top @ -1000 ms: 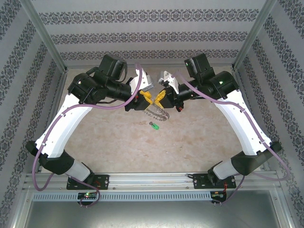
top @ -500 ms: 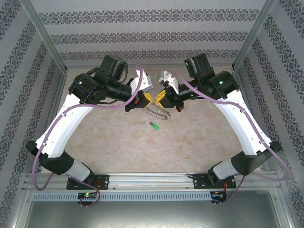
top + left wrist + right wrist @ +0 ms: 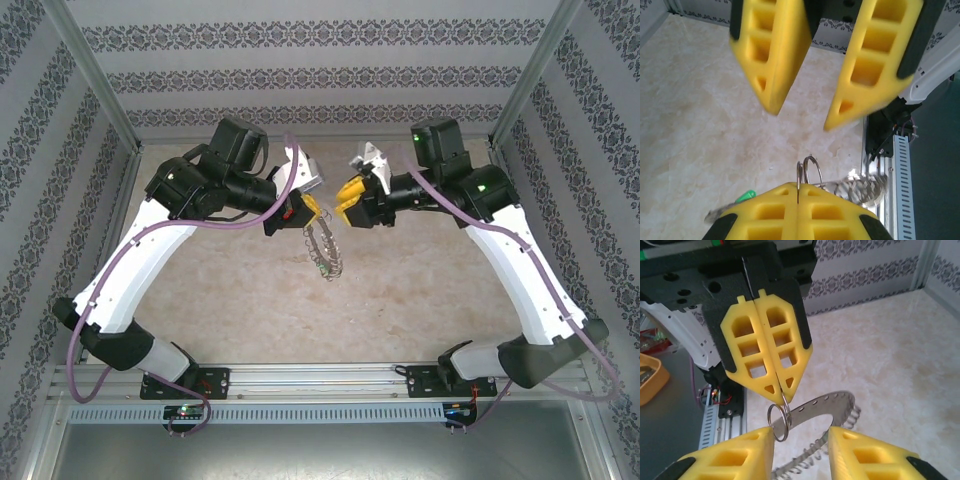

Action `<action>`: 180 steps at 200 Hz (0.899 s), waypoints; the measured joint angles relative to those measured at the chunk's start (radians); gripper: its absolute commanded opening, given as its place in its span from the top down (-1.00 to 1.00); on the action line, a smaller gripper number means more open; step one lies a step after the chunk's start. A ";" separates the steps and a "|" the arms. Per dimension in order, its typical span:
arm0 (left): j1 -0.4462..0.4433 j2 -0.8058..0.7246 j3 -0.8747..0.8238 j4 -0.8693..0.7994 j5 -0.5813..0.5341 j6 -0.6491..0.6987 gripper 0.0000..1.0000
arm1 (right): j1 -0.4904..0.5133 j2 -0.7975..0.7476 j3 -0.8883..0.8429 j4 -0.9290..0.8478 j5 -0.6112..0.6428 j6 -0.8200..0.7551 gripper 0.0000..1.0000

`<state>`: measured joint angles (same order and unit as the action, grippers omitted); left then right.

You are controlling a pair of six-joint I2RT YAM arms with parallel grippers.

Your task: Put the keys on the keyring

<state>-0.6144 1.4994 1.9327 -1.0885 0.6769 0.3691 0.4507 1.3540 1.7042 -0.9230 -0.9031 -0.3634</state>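
Note:
The keyring (image 3: pixel 325 252), a flat dark-grey ring fringed with small silvery pieces, hangs below my left gripper (image 3: pixel 305 212). That gripper (image 3: pixel 798 186) is shut on the small split rings (image 3: pixel 807 172) at the keyring's top. In the right wrist view the keyring (image 3: pixel 826 406) dangles just beyond my right gripper (image 3: pixel 801 437), which is open. Its left fingertip (image 3: pixel 757 436) is level with the split rings (image 3: pixel 779 419). My right gripper (image 3: pixel 348 195) faces the left one a short way off. The green-headed key (image 3: pixel 746 195) lies on the table, partly hidden by my left fingers.
The tabletop (image 3: pixel 420 280) is beige marble, walled by patterned panels (image 3: pixel 320 75). An aluminium rail (image 3: pixel 320 378) runs along the near edge by the arm bases. An orange tray (image 3: pixel 652 377) sits off the table at the left of the right wrist view.
My right gripper has opened, let go of the keyring and drawn back to the right. The keyring has swung down and now hangs from my left gripper alone.

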 measured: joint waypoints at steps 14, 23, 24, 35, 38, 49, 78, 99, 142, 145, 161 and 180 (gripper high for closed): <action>0.001 -0.006 -0.001 0.008 0.002 -0.007 1.00 | -0.009 -0.011 -0.001 0.019 -0.013 0.016 0.36; 0.001 -0.010 -0.002 0.016 0.003 -0.010 1.00 | -0.009 -0.014 -0.003 0.030 -0.022 0.023 0.40; 0.001 -0.011 -0.003 0.018 0.003 -0.010 1.00 | -0.009 -0.014 -0.003 0.031 -0.022 0.022 0.41; 0.001 -0.018 -0.007 0.028 0.003 -0.011 1.00 | -0.009 -0.014 -0.005 0.040 -0.029 0.033 0.49; 0.001 -0.019 -0.007 0.029 0.003 -0.012 1.00 | -0.008 -0.014 -0.006 0.041 -0.029 0.032 0.51; 0.001 -0.024 -0.010 0.036 0.003 -0.016 1.00 | -0.008 -0.012 -0.006 0.042 -0.029 0.042 0.56; 0.001 -0.034 -0.017 0.053 0.003 -0.023 1.00 | -0.008 -0.007 -0.008 0.042 -0.024 0.048 0.65; 0.002 -0.036 -0.024 0.069 0.003 -0.034 1.00 | -0.008 -0.007 -0.020 0.045 -0.020 0.048 0.68; 0.011 -0.038 -0.033 0.101 0.003 -0.056 1.00 | 0.013 -0.005 -0.032 0.053 -0.016 0.055 0.76; 0.012 -0.038 -0.036 0.104 0.003 -0.058 1.00 | 0.016 -0.004 -0.032 0.054 -0.016 0.055 0.76; 0.014 -0.041 -0.050 0.117 0.003 -0.068 1.00 | 0.024 -0.002 -0.032 0.061 -0.018 0.055 0.78; 0.014 -0.042 -0.062 0.130 0.003 -0.079 1.00 | 0.030 0.004 -0.032 0.068 -0.020 0.063 0.81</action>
<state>-0.5999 1.4574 1.8709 -0.9585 0.6804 0.2897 0.4805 1.3579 1.6722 -0.8547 -0.9230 -0.3008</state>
